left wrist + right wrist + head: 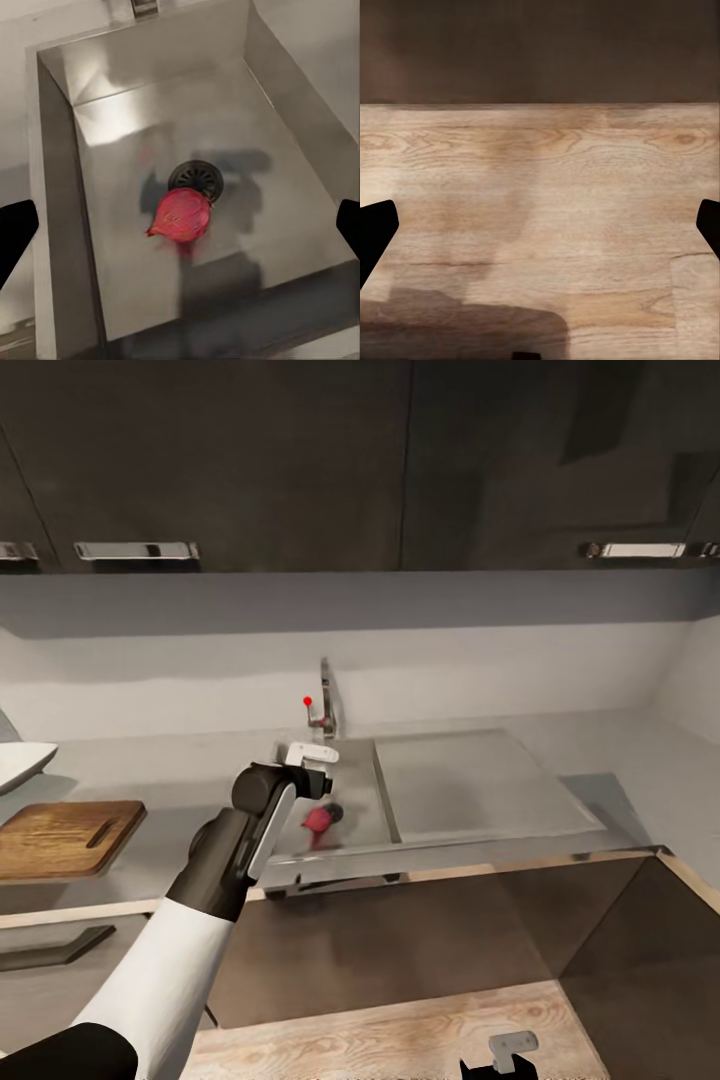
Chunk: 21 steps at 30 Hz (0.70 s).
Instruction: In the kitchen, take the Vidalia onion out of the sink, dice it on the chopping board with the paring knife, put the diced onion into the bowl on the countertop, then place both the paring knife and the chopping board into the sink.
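Observation:
A reddish Vidalia onion (322,818) (180,215) lies on the floor of the steel sink (480,785) (150,67), right beside the round drain (196,178). My left gripper (310,758) (182,229) hovers open above the basin, its fingers spread wide on either side of the onion and well clear of it. The wooden chopping board (65,838) rests on the grey countertop (180,780) at the left, with the white bowl (20,765) just behind it. My right gripper (505,1058) (540,229) hangs low, open and empty, over the wood floor (555,172). The paring knife is out of view.
The steel tap (327,705) with its red-tipped lever (307,701) stands at the back of the basin, close behind my left gripper. Dark wall cabinets (300,460) hang above. Dark base cabinets (420,940) front the counter, with a side run at the right.

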Tool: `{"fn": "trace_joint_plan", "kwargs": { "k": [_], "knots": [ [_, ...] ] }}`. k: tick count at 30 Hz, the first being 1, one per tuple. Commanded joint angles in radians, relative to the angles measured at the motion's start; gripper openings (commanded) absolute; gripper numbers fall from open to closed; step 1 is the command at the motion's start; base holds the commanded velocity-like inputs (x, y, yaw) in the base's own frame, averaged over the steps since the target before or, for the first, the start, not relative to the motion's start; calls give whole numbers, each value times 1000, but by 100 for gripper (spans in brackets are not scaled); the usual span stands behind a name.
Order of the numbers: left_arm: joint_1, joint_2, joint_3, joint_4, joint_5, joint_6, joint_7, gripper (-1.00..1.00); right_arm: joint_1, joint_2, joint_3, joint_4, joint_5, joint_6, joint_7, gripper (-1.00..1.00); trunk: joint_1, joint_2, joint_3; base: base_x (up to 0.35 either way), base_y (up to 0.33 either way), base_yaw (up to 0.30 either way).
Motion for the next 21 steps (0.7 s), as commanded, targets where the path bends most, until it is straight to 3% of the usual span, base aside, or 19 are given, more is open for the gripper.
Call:
{"fn": "trace_joint_plan", "kwargs": {
  "k": [1,8,11,13,15,21],
  "knots": [
    [-1,0,-1,9,8,3,8,100,-1,0,-8,1,11,-4,-3,100,0,-1,-3,62,-31,0],
    [-1,-1,-1,32,12,3,5,100,-1,-1,-8,1,11,-4,-3,100,0,-1,-14,130,-107,0],
    [-1,0,0,34,41,2,4,100,-1,-1,-8,1,11,-4,-3,100,0,-1,-19,50,-47,0],
    [-1,0,0,42,90,-3,4,100,-1,-1,-8,1,11,-4,-3,100,0,-1,-22,17,-16,0],
    [-1,1,0,53,117,-9,5,100,-1,-2,-8,1,11,-4,-3,100,0,-1,-25,6,-6,0],
    [0,5,0,69,136,-19,5,100,-1,-2,-8,1,11,-4,-3,100,0,-1,-34,1,-1,0]
  ]
}}
